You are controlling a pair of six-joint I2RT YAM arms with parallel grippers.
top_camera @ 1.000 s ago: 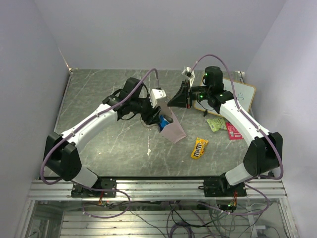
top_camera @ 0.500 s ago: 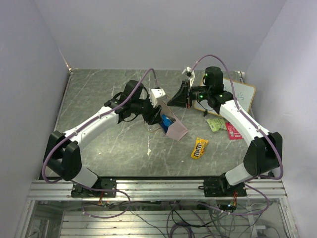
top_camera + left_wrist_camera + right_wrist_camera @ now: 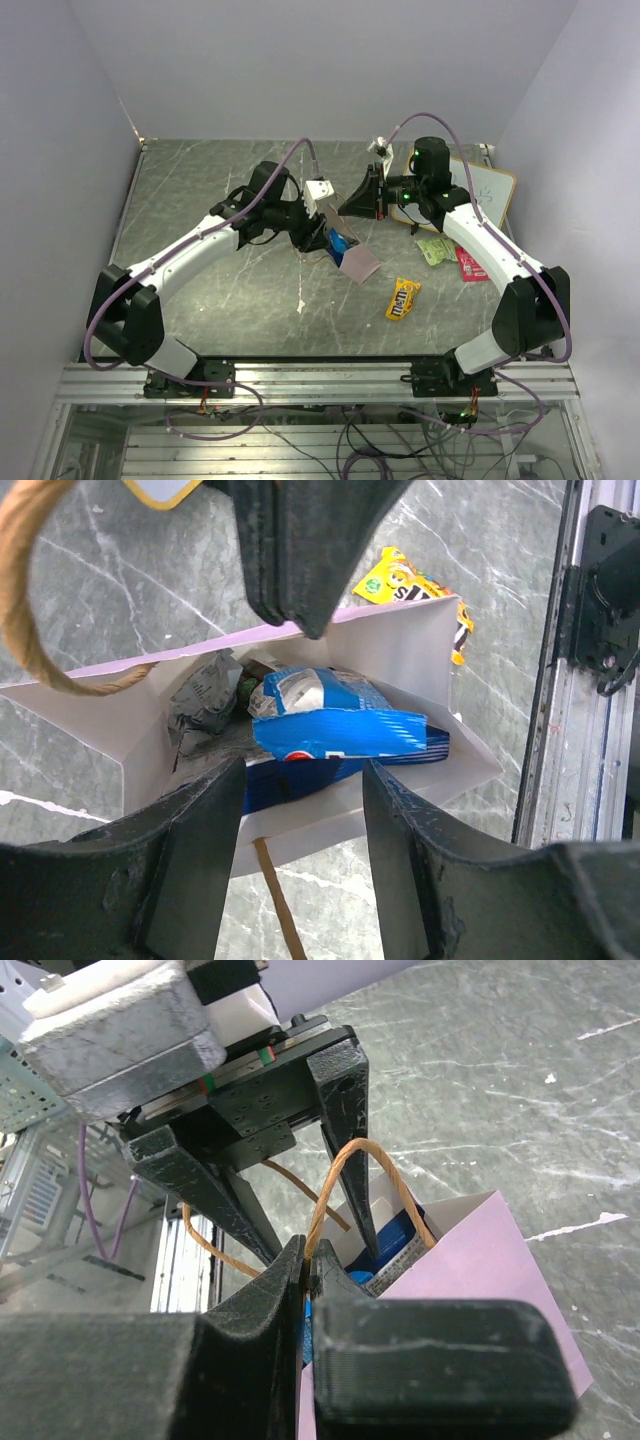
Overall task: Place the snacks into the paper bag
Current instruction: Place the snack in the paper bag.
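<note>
**Paper bag, part-filled, held between two arms**

- **Paper bag** (image 3: 360, 262): pale pinkish, near the middle of the table (image 3: 200, 200). It is tilted, with its open mouth turned up toward the two grippers. Whether its base rests on the table cannot be told.
- **Handle** (image 3: 345, 1175): a tan twine loop rising from the bag's rim.
- **Right gripper** (image 3: 308, 1260): fingers pressed together, clamped on the handle at the bag's far rim.
- **Left gripper** (image 3: 325, 240): fingers spread wide and gripping nothing. It is poised over the bag's mouth at the near rim, and in the right wrist view one fingertip reaches just inside.
- **Inside the bag, seen from the left wrist:**
  - Blue-white packet (image 3: 335, 720), crumpled, lying on top.
  - Dark blue chip bag (image 3: 300, 780), under it, against the near wall.
  - Silver-grey packet (image 3: 205, 705), in the left corner.
- **On the table outside the bag:**
  - Yellow M&M's (image 3: 403, 298), near the bag on its right and apart from it.
  - Green packet (image 3: 436, 249), farther right, under the right arm.
  - Pink-red packet (image 3: 469, 265), just beside the green one.
- **White board** (image 3: 485, 188): scribbled, at the far right of the table, behind the right arm.
</note>
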